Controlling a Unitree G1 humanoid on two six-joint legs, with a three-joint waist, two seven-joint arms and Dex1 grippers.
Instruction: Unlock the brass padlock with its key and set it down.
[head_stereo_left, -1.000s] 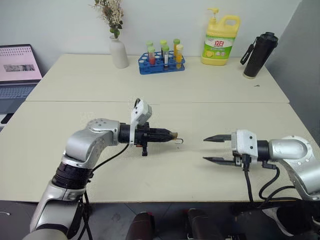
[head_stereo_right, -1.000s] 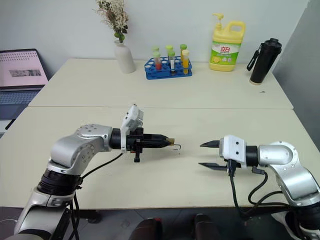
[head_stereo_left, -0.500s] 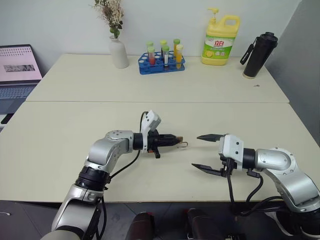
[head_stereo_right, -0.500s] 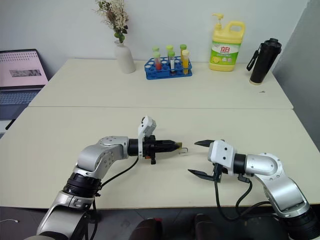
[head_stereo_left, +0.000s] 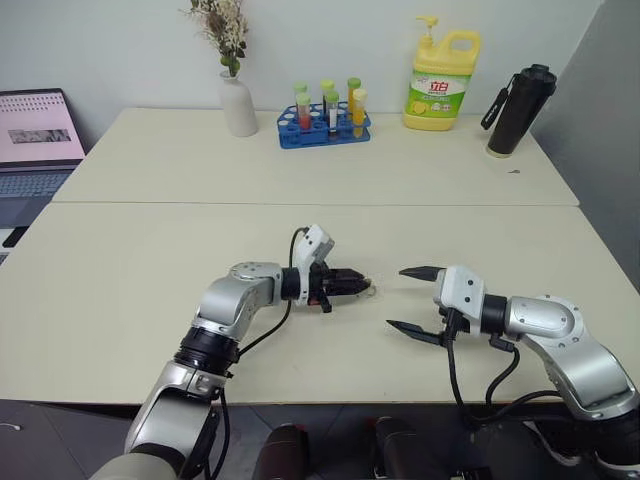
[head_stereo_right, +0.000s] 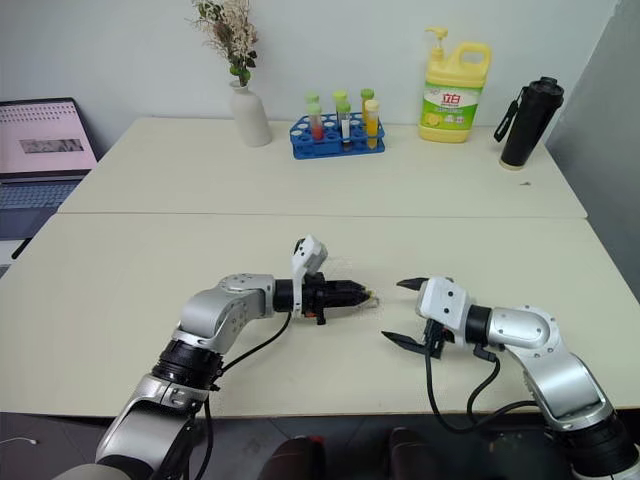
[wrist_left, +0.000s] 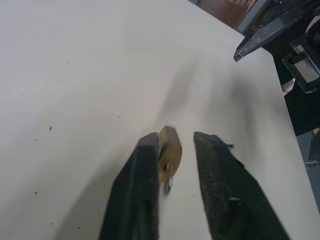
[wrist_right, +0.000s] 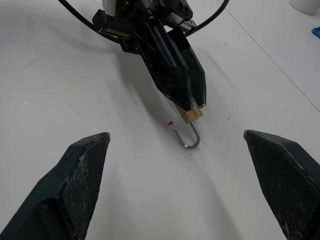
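Two grippers face each other low over the near table, and I see the padlock between them. My left gripper lies nearly level, pointing across toward the right one. In its wrist view the fingers are parted, with the brass body leaning against one finger and a clear gap to the other; I cannot tell whether the lock is still pinched or simply resting there. From the right wrist view the lock pokes out at the tips of the left fingers, low over the tabletop or on it; I cannot tell which. Its silver shackle hangs out as an open hook, one end free. A tiny red fleck lies on the surface just beside it. I cannot make out the key in any view. My right gripper is spread wide, its two fingers well apart, holding nothing, near the lock but not touching it. On the far table stand a vase, a blue tube rack, a yellow soap bottle and a black flask; a laptop sits off to the left.
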